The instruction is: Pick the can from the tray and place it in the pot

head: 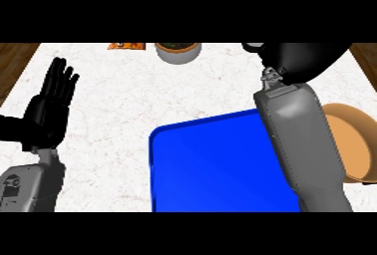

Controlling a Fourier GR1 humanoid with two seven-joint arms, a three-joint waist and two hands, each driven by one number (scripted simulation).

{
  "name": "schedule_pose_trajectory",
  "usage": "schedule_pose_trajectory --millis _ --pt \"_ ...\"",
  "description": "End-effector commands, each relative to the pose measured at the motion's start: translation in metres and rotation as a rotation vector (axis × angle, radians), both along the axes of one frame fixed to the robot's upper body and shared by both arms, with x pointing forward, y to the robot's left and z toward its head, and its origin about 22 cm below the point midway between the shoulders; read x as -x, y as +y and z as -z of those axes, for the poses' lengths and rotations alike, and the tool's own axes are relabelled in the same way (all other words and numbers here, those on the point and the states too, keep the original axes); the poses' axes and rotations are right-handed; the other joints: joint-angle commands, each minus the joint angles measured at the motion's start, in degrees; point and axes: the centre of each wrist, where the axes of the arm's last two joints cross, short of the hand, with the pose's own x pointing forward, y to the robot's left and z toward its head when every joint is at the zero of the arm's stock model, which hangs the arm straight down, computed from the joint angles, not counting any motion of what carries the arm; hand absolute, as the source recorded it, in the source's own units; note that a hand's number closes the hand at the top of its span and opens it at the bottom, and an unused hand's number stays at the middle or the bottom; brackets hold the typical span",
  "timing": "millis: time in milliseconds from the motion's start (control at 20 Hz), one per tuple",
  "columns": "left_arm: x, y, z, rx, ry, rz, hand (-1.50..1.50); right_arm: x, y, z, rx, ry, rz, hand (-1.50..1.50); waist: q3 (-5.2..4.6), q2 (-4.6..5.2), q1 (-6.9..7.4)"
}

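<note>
**Can out of sight as right arm is stretched across the tray**

The right forearm is seen laid over the right side of the blue tray, with the right hand raised near the counter's far edge. Its fingers are hidden under its own dark bulk, so it cannot be told whether they are curled or straight. The can is nowhere seen: none stands on the bare part of the tray, and whether it is enclosed in that hand cannot be judged. The tan pot is partly covered by the forearm, just right of the tray.

The left hand is held open at the left, fingers up, at rest.

Several risks are judged to arise here. If the can is carried, the pot's mouth is partly hidden by the arm, so a release could be made over its rim or beside it. The forearm lies close to the pot, which could be nudged by a sideways swing. A small planter stands near the hand and could be knocked.
</note>
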Motion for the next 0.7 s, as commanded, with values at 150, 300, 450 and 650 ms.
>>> schedule_pose_trajectory --millis 150,300,450,650 --pt "0.007 -0.006 0.007 0.016 -0.014 -0.025 0.0 0.037 -0.074 0.004 -0.094 0.02 0.203 1.5 0.05 -0.01 -0.96" --pt "0.014 0.009 0.007 -0.006 -0.007 -0.021 0.0 0.075 -0.105 0.008 -0.102 -0.006 0.206 1.5 0.05 -0.19 -1.3" --pt "0.004 -0.008 0.013 0.0 0.003 -0.01 0.0 0.102 -0.13 0.028 -0.116 0.005 0.187 1.5 0.05 0.26 -0.71" --pt "0.004 -0.012 0.004 0.007 -0.009 0.015 0.0 0.104 -0.178 0.027 -0.11 0.015 0.191 1.5 0.04 0.49 0.36"
